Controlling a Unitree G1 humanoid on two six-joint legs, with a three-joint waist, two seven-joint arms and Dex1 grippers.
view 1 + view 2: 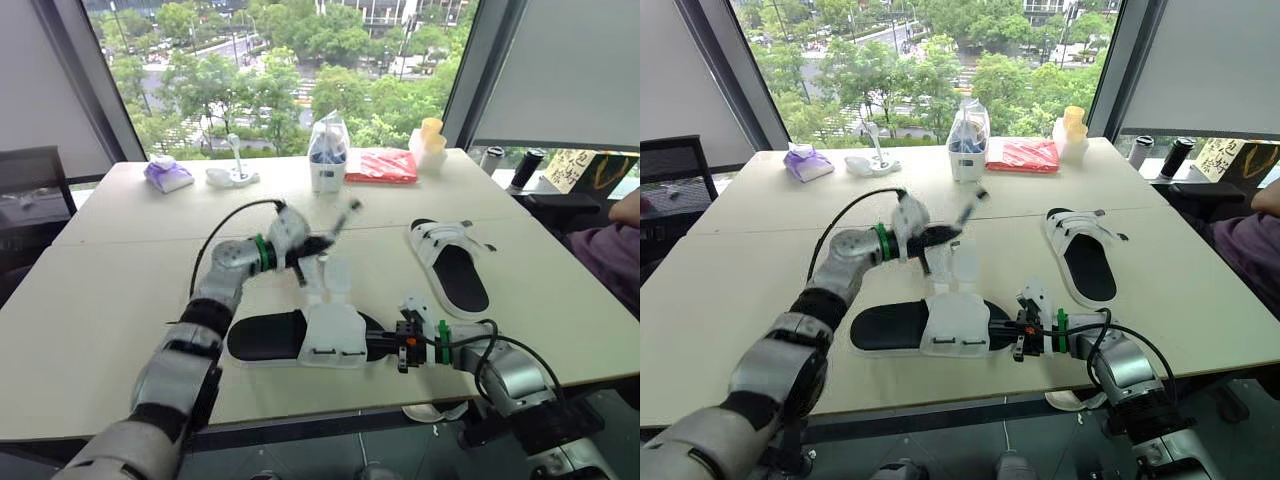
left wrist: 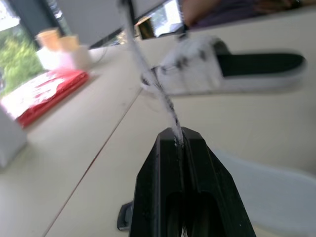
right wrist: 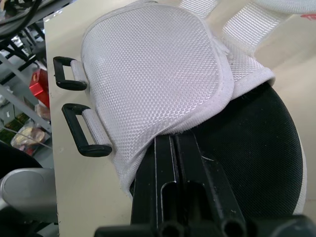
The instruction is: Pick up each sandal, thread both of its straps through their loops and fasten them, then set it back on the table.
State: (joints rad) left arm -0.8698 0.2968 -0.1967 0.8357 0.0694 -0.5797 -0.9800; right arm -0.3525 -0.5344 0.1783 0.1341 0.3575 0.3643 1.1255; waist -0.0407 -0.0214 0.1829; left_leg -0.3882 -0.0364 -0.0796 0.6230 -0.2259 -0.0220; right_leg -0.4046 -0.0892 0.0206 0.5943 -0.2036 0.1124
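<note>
The near sandal (image 1: 300, 335) is lying flat at the front edge of the table (image 1: 110, 300), showing a black footbed and a white mesh upper. Two black loops (image 3: 74, 108) are sticking out from the upper's front side, and its white straps are standing up unfastened on the far side. The left gripper (image 2: 178, 134) is hanging just above and beyond the near sandal, its jaws pinching together on one strap (image 2: 158, 91), which is running up and away from the tips in a taut, blurred line. The right gripper (image 3: 176, 139) is lying low at the near sandal's toe end, its jaws pressing together on the hem of the mesh upper, their tips tucking under that hem – so part of the toe is being covered. A second sandal (image 1: 455, 265) is resting beyond the near sandal and to its right, well apart. Farther beyond, by the window, a clear bag (image 1: 328, 155), a red packet (image 1: 382, 166), a purple pack (image 1: 168, 174) and stacked cups (image 1: 430, 140) are sitting in a loose row. A person's arm (image 1: 625, 210) is showing far to the right of the near sandal.
</note>
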